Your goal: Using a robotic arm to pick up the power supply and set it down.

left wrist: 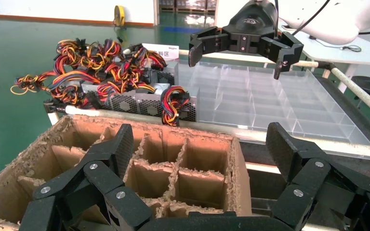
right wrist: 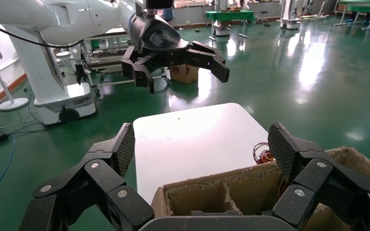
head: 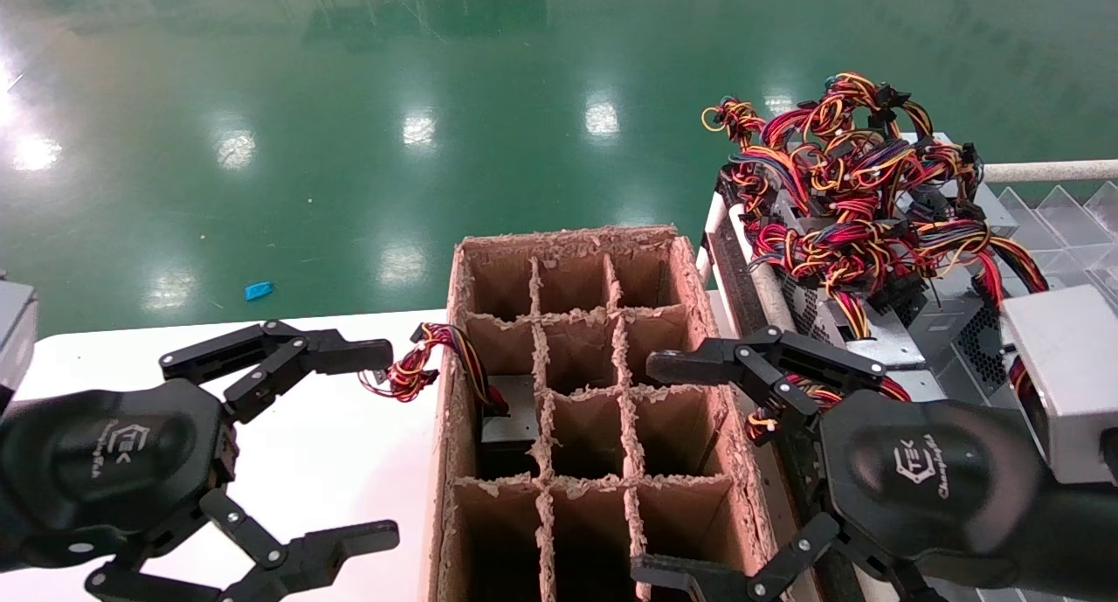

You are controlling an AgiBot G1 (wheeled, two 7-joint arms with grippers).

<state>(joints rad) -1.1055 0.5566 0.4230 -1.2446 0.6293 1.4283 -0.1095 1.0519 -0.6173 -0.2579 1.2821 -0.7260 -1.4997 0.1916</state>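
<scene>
The right gripper [head: 699, 467] hung over the right edge of the cardboard box [head: 603, 392], with its jaws wide apart and nothing in them. The left gripper [head: 349, 445] hung over the white tabletop [head: 349, 462] beside the box, jaws also wide apart and empty. The power supplies [head: 882, 252] sat in a heap on the rack to the right, and their red, yellow and black wires [head: 838, 174] were all mixed up together on top. One power supply [head: 511, 418] already sat in a cell on the left side of the box, with its wires spilling out over the wall. The tangle looked like the biggest trouble. If the jaws closed on wires and not on the metal box, the box could swing or slip out. Wires from a neighbor might also catch and drag a second one along. The cells looked snug, and their torn edges could snag a corner on the way down. It was hard to tell which box in the heap lay loose on top.
</scene>
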